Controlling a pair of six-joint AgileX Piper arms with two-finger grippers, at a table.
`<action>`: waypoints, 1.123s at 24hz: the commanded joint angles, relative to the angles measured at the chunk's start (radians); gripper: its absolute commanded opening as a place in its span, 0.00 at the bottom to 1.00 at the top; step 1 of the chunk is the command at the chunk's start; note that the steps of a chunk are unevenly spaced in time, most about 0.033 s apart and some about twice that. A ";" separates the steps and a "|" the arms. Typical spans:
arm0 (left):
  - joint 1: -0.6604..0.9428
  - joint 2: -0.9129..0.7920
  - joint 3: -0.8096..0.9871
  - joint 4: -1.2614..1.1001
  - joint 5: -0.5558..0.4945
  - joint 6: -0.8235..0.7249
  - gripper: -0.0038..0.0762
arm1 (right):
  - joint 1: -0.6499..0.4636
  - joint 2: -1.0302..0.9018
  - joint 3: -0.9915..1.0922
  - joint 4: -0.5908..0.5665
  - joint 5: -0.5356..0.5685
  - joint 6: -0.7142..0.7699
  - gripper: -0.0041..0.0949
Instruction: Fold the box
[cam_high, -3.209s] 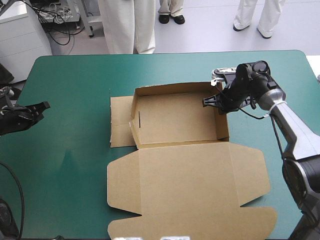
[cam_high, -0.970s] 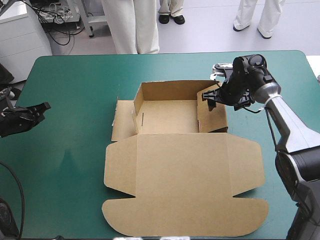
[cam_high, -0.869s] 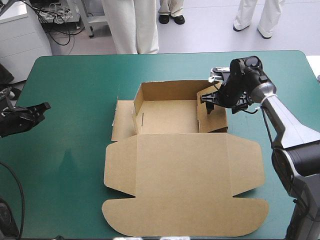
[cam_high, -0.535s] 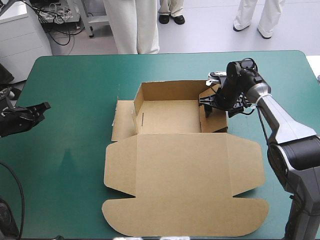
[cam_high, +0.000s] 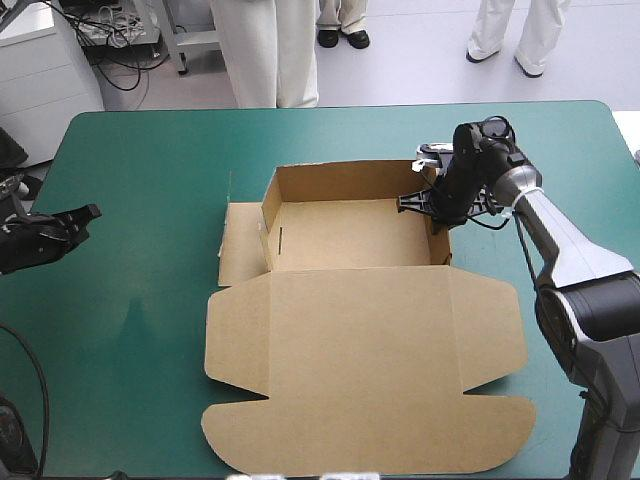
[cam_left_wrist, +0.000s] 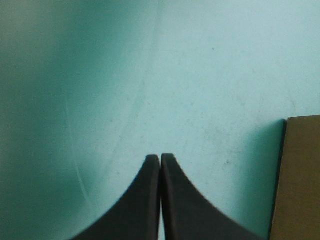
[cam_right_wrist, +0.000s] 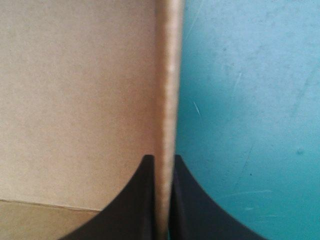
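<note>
The brown box (cam_high: 350, 235) lies mid-table as an open tray, its back and side walls raised and its wide lid (cam_high: 360, 370) flat toward the near edge. My right gripper (cam_high: 437, 207) is at the tray's right wall, shut on it. In the right wrist view the wall's thin edge (cam_right_wrist: 167, 100) runs straight out from between the right gripper's (cam_right_wrist: 161, 159) fingers, with the tray's inside on one side and teal-green cover on the other. My left gripper (cam_high: 85, 213) waits shut near the table's left edge, far from the box. The left wrist view has this left gripper (cam_left_wrist: 160, 157) over bare cover.
A flat side flap (cam_high: 240, 245) sticks out from the tray's left wall onto the table (cam_high: 130, 160). A strip of brown board (cam_left_wrist: 300, 175) is seen beside the left gripper in the left wrist view.
The tray's right wall stood leaning inward earlier; now it stands upright along the right side, with my right gripper still on it. The whole box has shifted slightly. The left arm has not moved.
</note>
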 joint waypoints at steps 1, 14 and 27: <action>0.003 -0.034 -0.023 -0.037 -0.036 -0.007 0.03 | -0.003 -0.109 -0.035 0.020 0.015 -0.026 0.02; 0.003 -0.034 -0.023 -0.021 -0.016 -0.004 0.03 | -0.003 -0.492 -0.066 0.083 -0.007 -0.184 0.02; 0.003 -0.034 -0.023 -0.042 0.053 0.150 0.18 | -0.003 -0.483 -0.066 0.138 -0.083 -0.179 0.02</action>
